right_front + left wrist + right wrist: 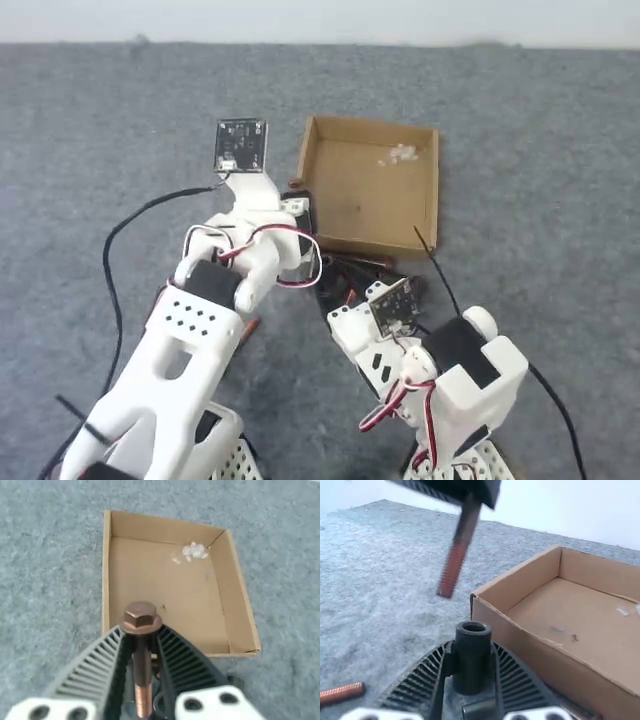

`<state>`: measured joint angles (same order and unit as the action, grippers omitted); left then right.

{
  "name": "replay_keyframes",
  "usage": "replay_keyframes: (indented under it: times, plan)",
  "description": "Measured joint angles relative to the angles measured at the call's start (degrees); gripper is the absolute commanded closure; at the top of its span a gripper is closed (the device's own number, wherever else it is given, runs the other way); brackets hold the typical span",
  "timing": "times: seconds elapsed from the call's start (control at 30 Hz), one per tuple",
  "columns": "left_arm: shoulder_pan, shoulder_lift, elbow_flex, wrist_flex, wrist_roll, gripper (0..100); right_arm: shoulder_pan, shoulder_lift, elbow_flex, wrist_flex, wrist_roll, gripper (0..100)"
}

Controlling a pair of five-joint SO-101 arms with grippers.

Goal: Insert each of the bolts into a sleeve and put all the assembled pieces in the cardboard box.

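Bolt (141, 617) held just off the sleeve (472, 640), beside the cardboard box (432, 190). Both grippers are loaded.
High view: left arm (235, 265) and right arm (445, 375) meet at the box's near wall, with the wrists covering most of the gripper tips. Left wrist view: left gripper (141, 637) is clamped on the copper bolt, hex head toward the box and shank between the ribbed jaws. White scraps (194, 551) sit in the box's far corner. Right wrist view: right gripper (471, 667) is closed on the black sleeve, which is upright with its bore open, just outside a box corner. The bolt's threaded end hangs tilted, higher than the sleeve, on the side away from the box and clear of the bore. A second bolt (340, 692) lies on the grey carpet (380, 580), apart from the box.
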<state>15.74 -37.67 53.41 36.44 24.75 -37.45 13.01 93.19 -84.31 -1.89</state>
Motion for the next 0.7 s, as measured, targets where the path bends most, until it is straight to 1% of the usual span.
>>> replay_keyframes:
  times: [0.1, 0.23, 0.37, 0.43, 0.5, 0.7]
  plan:
    - [0.0, 0.0, 1.93, -2.37, 0.09, 99, 0.0, 0.0, 0.0, 0.0, 0.0, 99.2]
    - [0.26, 0.0, 2.37, -2.9, 0.0, 99, 0.0, 0.0, 0.0, 0.0, 0.0, 99.2]
    - [3.25, 0.0, 5.19, -3.43, 0.0, 99, 0.26, 0.0, 0.0, 0.0, 0.0, 99.2]
    - [4.13, 0.0, 5.71, -4.92, 0.0, 99, 0.18, 0.0, 0.0, 0.0, 0.0, 99.2]
    - [4.31, 0.0, 7.38, -7.74, 0.0, 99, 0.18, 0.0, 0.0, 0.0, 0.0, 99.2]
    - [4.4, 0.0, 13.45, -19.78, 0.0, 99, 0.18, 0.09, 0.0, 0.0, 0.0, 99.2]
